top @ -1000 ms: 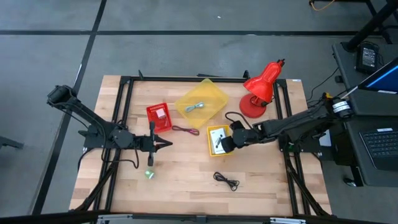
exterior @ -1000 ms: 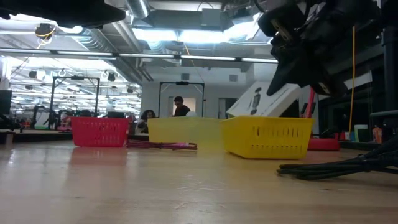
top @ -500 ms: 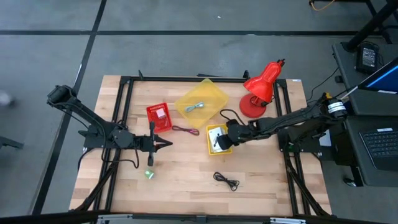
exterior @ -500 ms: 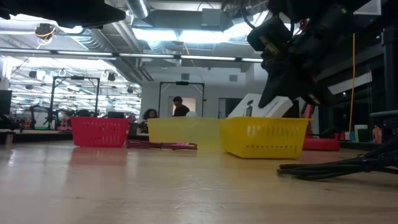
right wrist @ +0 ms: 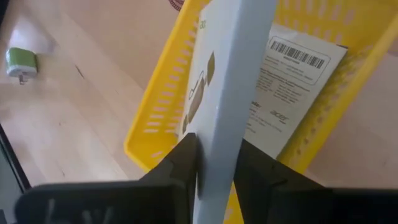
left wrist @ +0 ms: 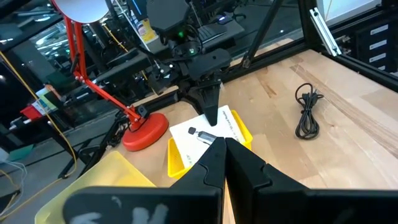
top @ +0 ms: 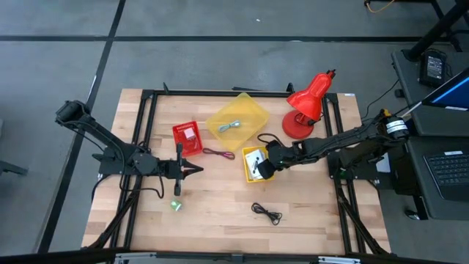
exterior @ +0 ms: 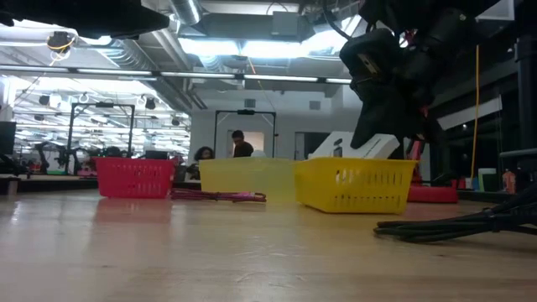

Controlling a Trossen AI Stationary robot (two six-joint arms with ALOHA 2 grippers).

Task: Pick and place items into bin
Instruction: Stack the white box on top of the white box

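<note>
My right gripper (top: 264, 166) (right wrist: 216, 149) is shut on a white printed box (top: 257, 162) (exterior: 362, 146) over a small yellow basket (top: 248, 174) (exterior: 357, 184). A second white card with a barcode (right wrist: 291, 79) lies flat in that basket. My left gripper (top: 193, 170) (left wrist: 224, 148) hovers shut and empty left of centre. A blue-grey strip (top: 232, 125) lies in the big yellow bin (top: 249, 117). On the table lie a dark red cord (top: 218, 153), a tiny green object (top: 176, 205) (right wrist: 18, 62) and a black cord (top: 267, 213) (left wrist: 308, 115). My right gripper pinches the white box between its two fingers (right wrist: 184, 158), edge-on, at the box's near end (right wrist: 219, 121). The fingers come from the table's right, slanting down. The box is tilted, and its far end dips inside the yellow basket (right wrist: 155, 118).
A red basket (top: 187, 137) (exterior: 134, 178) stands left of the big bin. A red desk lamp (top: 308, 103) (left wrist: 144, 127) stands at the far right. Black frame rails run along the table's sides. People show in the room beyond the table in the low view.
My right gripper has moved toward the table's left and down, still shut on the white box. The box has sunk deeper into the small yellow basket, and the basket has slid slightly toward the table's left.
</note>
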